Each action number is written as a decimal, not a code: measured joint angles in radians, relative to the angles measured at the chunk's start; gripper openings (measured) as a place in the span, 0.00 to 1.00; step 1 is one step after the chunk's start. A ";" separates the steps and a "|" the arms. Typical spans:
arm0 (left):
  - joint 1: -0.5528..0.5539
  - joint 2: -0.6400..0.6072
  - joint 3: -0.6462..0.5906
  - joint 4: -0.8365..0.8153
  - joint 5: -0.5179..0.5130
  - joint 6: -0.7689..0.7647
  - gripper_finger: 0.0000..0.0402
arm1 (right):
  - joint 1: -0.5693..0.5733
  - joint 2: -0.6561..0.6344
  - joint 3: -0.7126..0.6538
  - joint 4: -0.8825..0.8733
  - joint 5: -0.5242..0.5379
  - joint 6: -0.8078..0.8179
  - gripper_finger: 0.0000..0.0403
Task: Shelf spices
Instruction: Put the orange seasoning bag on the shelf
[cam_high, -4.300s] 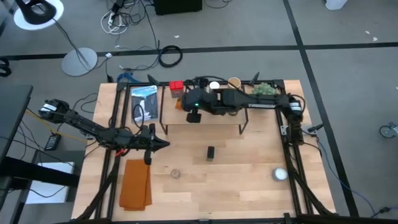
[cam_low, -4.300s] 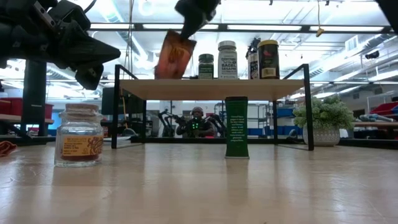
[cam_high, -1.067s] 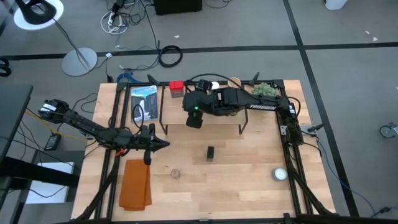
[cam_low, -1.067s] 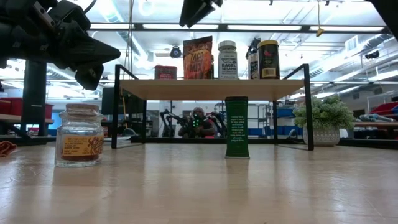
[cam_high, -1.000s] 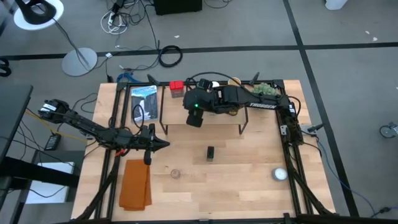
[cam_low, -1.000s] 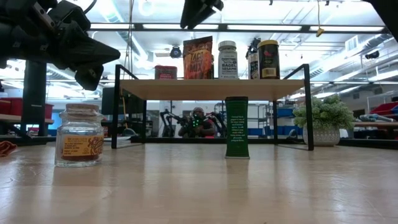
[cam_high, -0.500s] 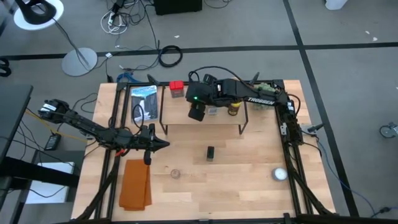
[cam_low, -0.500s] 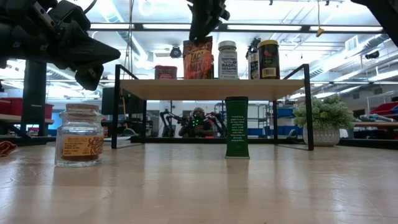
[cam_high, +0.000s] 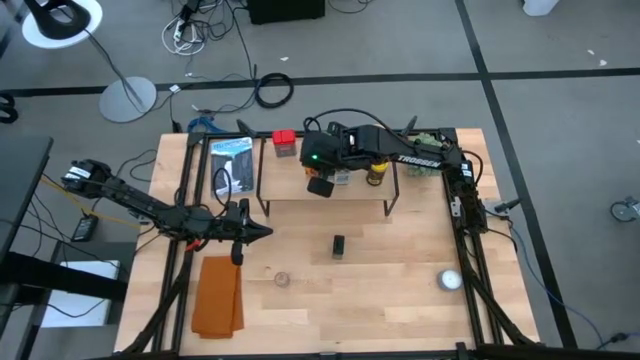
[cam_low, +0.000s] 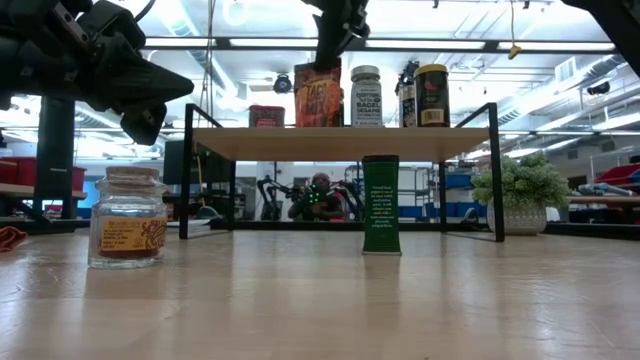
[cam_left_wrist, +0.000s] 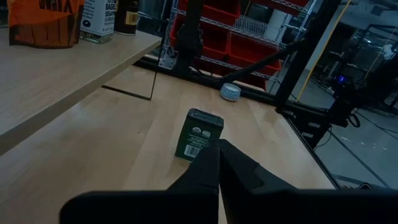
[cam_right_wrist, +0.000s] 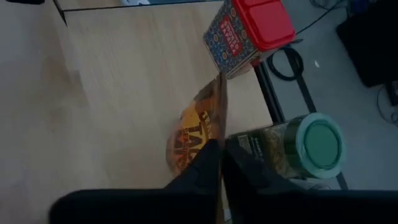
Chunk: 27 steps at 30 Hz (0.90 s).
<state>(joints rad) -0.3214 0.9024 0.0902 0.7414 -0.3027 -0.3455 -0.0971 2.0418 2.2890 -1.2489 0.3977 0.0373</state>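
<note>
While the right end effector (cam_low: 338, 35) is hovering over the shelf (cam_low: 340, 142) with its fingers pressed together at the top of the orange spice packet (cam_low: 317, 93), the packet seems to be pinched. The packet is standing upright among jars, likely freshly placed. The left end effector (cam_high: 240, 222) is waiting pressed together over the desk (cam_high: 400, 290), near the dark green box (cam_low: 380, 204) and glass jar (cam_low: 127, 217) not yet shelved.

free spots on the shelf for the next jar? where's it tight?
Shelf: the front strip is bare; its back, from the orange packet to the dark jar, is crowded. On the table, there is open wood between the green box and the white ball.
</note>
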 joint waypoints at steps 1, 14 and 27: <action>0.000 0.000 0.000 0.000 0.000 0.000 0.01 | 0.000 0.000 0.000 0.008 0.000 -0.016 0.02; 0.000 0.000 0.000 0.000 0.000 0.000 0.01 | -0.012 0.001 0.000 0.144 -0.006 -0.127 0.01; 0.000 0.000 0.000 0.000 0.000 0.000 0.01 | -0.042 0.001 0.000 0.167 -0.058 -0.163 0.00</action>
<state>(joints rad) -0.3211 0.9024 0.0902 0.7414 -0.3028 -0.3456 -0.1389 2.0430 2.2890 -1.0824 0.3395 -0.1252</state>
